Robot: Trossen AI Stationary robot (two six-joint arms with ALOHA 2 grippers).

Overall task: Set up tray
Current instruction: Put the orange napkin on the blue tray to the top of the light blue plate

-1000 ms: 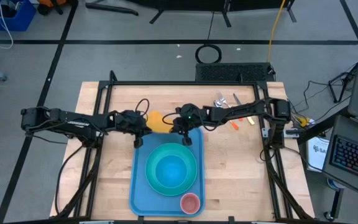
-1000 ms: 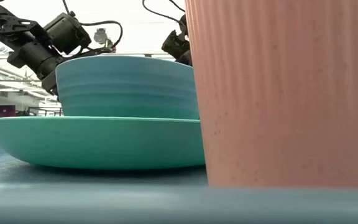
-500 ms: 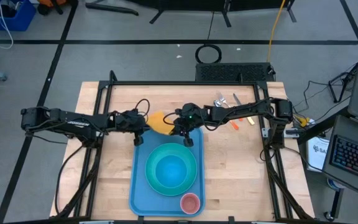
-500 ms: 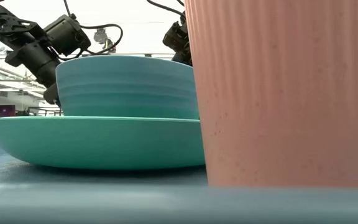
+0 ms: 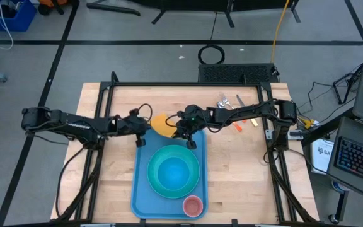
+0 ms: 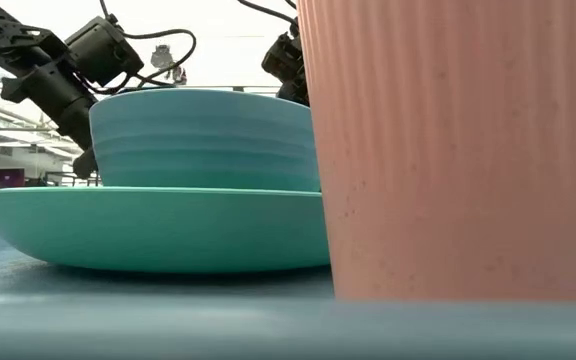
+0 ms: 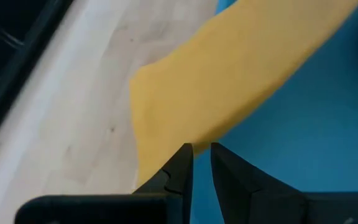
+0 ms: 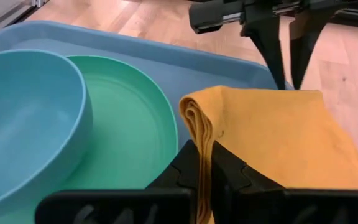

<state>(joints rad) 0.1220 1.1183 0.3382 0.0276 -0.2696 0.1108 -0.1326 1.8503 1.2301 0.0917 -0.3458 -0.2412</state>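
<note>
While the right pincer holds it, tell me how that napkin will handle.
Likely floppy: the napkin shows soft folded layers where the right pincer pinches it. Probably light, since it drapes over the tray rim. It may unfold or sag if lifted by one edge.

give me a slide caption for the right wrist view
Right gripper pinches the folded yellow napkin at the tray edge, left gripper close by.

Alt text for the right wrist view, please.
The right end effector is shut on the folded edge of an orange-yellow napkin at the light-blue tray's rim. A blue bowl sits in a green plate; the left end effector hangs beyond the napkin.
</note>
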